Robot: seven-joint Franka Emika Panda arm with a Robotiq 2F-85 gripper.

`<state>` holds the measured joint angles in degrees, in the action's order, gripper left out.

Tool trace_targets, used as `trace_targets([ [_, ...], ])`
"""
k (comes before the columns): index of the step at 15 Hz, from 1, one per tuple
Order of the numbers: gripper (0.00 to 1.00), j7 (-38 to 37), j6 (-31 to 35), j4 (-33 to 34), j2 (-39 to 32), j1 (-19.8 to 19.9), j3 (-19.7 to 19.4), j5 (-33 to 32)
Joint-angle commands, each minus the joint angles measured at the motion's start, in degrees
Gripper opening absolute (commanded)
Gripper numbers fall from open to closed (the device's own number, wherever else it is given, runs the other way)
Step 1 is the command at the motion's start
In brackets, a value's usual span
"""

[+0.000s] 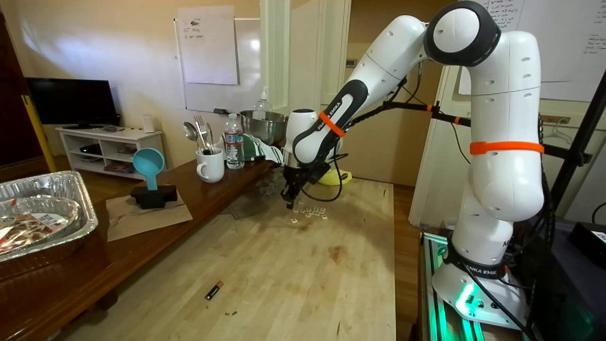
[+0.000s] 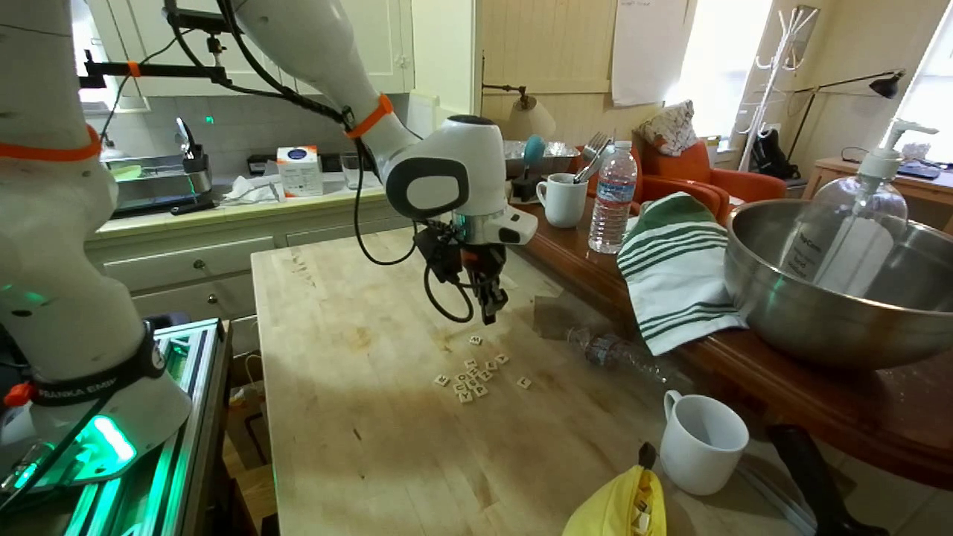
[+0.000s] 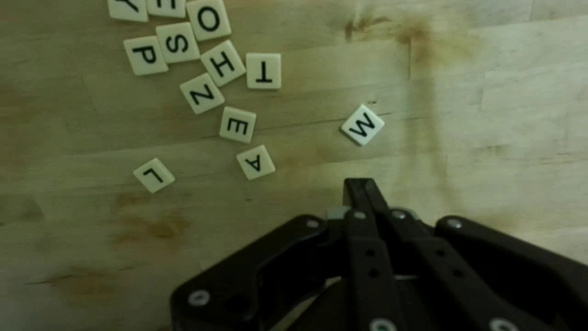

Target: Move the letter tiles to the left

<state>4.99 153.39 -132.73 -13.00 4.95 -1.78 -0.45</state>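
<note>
Wrist view puts your gripper [image 3: 360, 182] at the lower edge, its two black fingers [image 3: 353, 197] pressed together side against side into one narrow tip. Nearest that tip, a little farther up, you have the M-or-W tile [image 3: 362, 125]; its slant leaves the letter uncertain. To the left in that view lie the A tile [image 3: 256, 162] and, just beside it, the E tile [image 3: 237, 124], with the L tile [image 3: 154, 175] well apart from both. Beyond them you find the T tile [image 3: 263, 71] and H tile [image 3: 223, 63], then the bulk of the letter tiles [image 3: 177, 42] bunched together, the topmost cut off by the upper edge. In both exterior views your gripper points down toward the pale wooden tabletop [image 2: 357, 432], close to the letter tiles lying there; it does not touch the wood. Farther out, in an exterior view, a yellow zippered pouch [image 2: 614, 506] lies near an upright white mug [image 2: 703, 443]. On the raised dark-wood counter [image 1: 118, 251] alongside, you have a steel mixing bowl [image 2: 826, 320] holding a pump bottle [image 2: 849, 231], a green-striped towel [image 2: 674, 268] draped over the edge, a water bottle [image 2: 613, 197] standing upright and a cutlery-filled mug [image 2: 563, 201]. Farther along it, in an exterior view, a teal scoop [image 1: 149, 163] stands in a black base [image 1: 154, 195] on brown paper [image 1: 120, 222], beside foil trays [image 1: 81, 203]. On the tabletop, well apart from the letter tiles, a battery [image 1: 214, 290] lies on its side.
</note>
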Motion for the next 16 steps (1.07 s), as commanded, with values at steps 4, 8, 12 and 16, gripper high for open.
trace_targets([
  [4,0.0,5.13,-3.47,-0.36,2.19,1.59,-1.55,-0.8],
  [8,0.0,9.85,-3.03,-0.02,0.02,2.97,-2.6,-1.56],
  [12,0.0,14.28,-0.47,-0.1,-2.35,4.53,-2.75,-1.38],
  [16,0.0,16.68,1.18,-0.15,-3.99,5.53,-2.52,-1.34],
])
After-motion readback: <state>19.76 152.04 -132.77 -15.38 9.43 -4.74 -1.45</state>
